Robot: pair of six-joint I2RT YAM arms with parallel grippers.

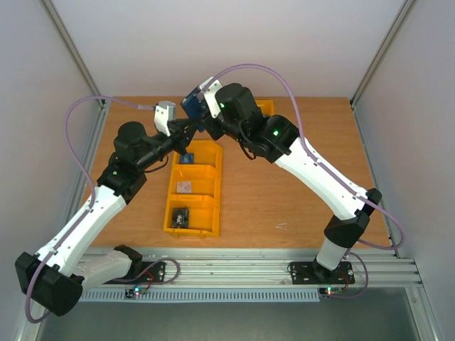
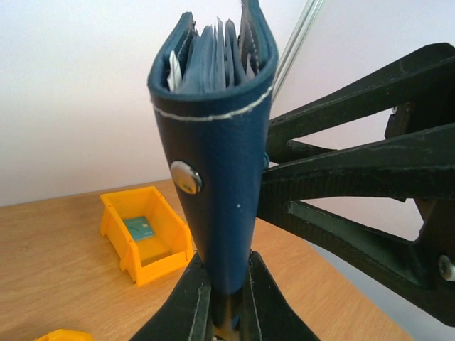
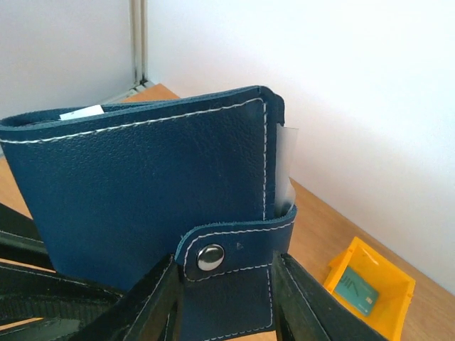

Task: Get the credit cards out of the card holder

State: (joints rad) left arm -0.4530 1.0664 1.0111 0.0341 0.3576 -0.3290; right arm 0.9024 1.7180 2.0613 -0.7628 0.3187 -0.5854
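Up in the air over the far part of the table (image 1: pixel 298 199), card holder (image 2: pixel 213 213) upright, lower end clamped hard btwn the fingers of the left gripper (image 2: pixel 226 309), open edge on top, credit cards (image 2: pixel 222 42) packed in the pockets w/ only thin edges on show. On the other side, right gripper (image 3: pixel 227 302) set low on the holder, one finger each side of the strap (image 3: pixel 234 245) end, near enough to look like contact; true pinch or mere bracketing, cannot tell. Snap (image 3: pixel 210 256) apparently fastened, so prob. step in hand = popping the strap and opening the fold, before any card can come out. To do it well: hold the L clamp firm as the anchor, no twist, no drift. Work the R fingers on the strap tab, not the body, and pull away from the snap face, not along it; otherwise risk of the whole holder pivoting in the L fingers. Leather prob. flexible, so expect bend before release: slow pull, short travel, then re-grip. Pale sheet edge (image 3: pixel 286 160) poking out by the strap, card or pocket liner unclear; avoid snagging or creasing it. Once open, pinch one card edge at a time, straight out along the pocket. Down on the table, well apart from both grippers, yellow bin (image 2: pixel 117 234) w/ a teal flat item (image 2: pixel 141 227) inside.
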